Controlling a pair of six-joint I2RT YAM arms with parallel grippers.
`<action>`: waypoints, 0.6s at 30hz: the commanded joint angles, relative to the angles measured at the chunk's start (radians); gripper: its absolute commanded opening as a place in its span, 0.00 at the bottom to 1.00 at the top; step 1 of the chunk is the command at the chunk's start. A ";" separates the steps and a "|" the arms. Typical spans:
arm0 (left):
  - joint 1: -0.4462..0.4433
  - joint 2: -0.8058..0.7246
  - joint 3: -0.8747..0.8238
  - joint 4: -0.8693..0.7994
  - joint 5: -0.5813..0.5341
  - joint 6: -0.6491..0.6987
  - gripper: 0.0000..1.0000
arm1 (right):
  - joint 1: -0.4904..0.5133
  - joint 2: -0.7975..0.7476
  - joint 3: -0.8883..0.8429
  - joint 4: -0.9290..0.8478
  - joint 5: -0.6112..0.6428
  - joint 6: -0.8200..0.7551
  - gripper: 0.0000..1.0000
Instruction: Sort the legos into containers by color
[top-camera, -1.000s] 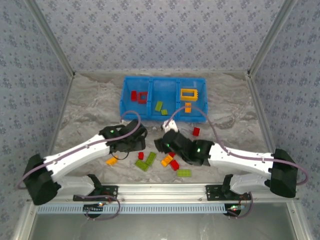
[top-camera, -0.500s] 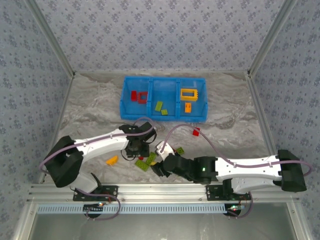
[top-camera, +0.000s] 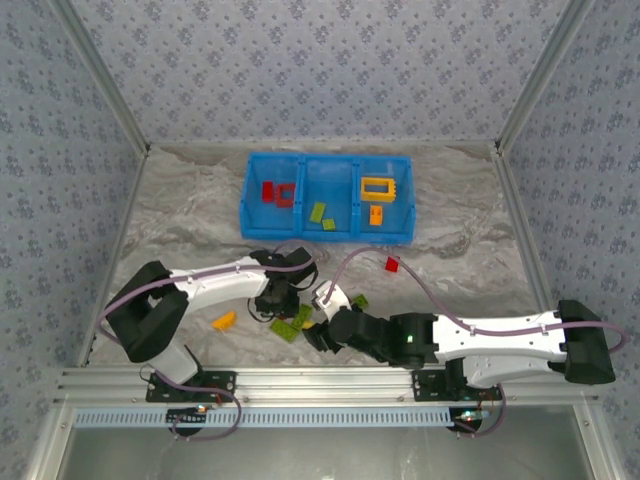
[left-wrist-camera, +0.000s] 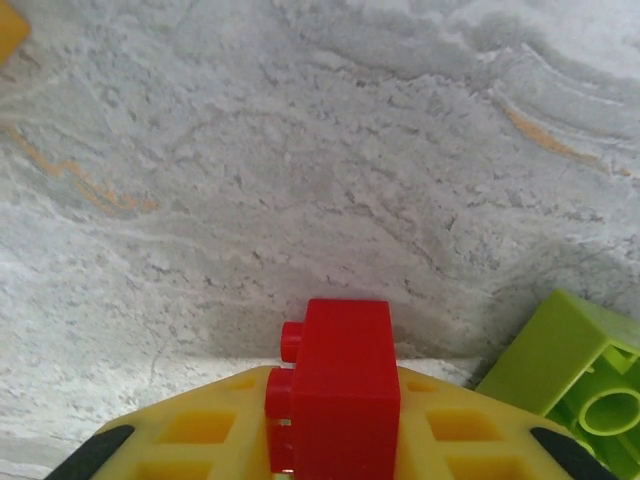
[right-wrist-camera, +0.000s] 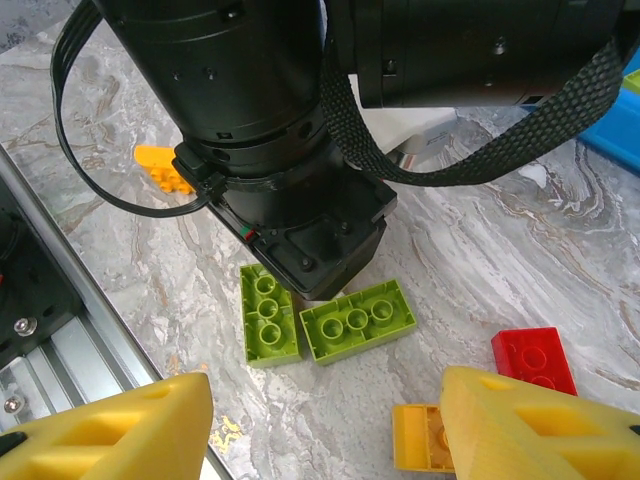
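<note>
Pinching a small red studded plastic brick (left-wrist-camera: 340, 395) between its yellow fingers, the left gripper (top-camera: 279, 298) sits low over the grey marbled table (top-camera: 180, 220), close to its near edge. The right gripper (right-wrist-camera: 325, 392) is spread wide, grasping nothing, above a pair of lime green bricks (right-wrist-camera: 358, 320). Toward the far edge stands the bright blue three-compartment plastic tray (top-camera: 325, 237) with reds, greens and oranges each kept apart.

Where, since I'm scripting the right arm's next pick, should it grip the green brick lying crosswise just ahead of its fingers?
From straight above, probably pinch the green brick across its long sides, near its right end in the wrist view. It lies flat, studs down, so those walls are parallel; a second green brick crowds its left end and the left arm overhangs that corner.
</note>
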 joint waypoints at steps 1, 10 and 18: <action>0.008 -0.030 0.036 -0.033 -0.059 0.007 0.27 | 0.006 -0.018 -0.014 0.010 0.034 0.020 0.63; 0.143 -0.134 0.282 -0.186 -0.188 0.141 0.26 | -0.004 -0.061 -0.024 0.091 0.195 0.009 0.64; 0.355 0.048 0.597 -0.165 -0.206 0.330 0.26 | -0.057 -0.011 -0.070 0.417 0.346 -0.200 0.67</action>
